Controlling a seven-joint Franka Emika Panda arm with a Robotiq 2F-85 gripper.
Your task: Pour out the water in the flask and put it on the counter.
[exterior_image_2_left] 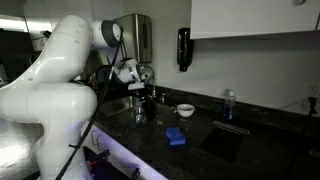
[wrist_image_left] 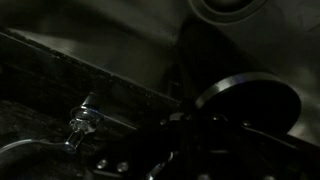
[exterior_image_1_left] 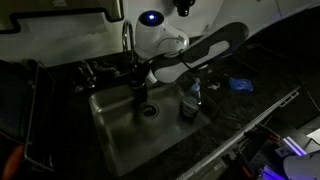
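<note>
The dark flask (exterior_image_1_left: 138,92) hangs over the steel sink (exterior_image_1_left: 118,128), near the faucet. My gripper (exterior_image_1_left: 137,80) is around its upper part and looks shut on it. In an exterior view the flask (exterior_image_2_left: 140,108) shows as a dark cylinder under the gripper (exterior_image_2_left: 135,88), at the sink's edge. In the wrist view the flask's round rim (wrist_image_left: 245,98) shows clearly. The jaws (wrist_image_left: 200,140) are lost in darkness. The black counter (exterior_image_1_left: 235,112) surrounds the sink and also shows in an exterior view (exterior_image_2_left: 205,125).
A clear bottle (exterior_image_1_left: 190,100) stands at the sink's edge. A white bowl (exterior_image_2_left: 185,108), a blue sponge (exterior_image_2_left: 176,136) and a clear bottle (exterior_image_2_left: 229,103) are on the counter. The faucet (wrist_image_left: 82,125) is close to the gripper. A dish rack (exterior_image_1_left: 25,110) stands beside the sink.
</note>
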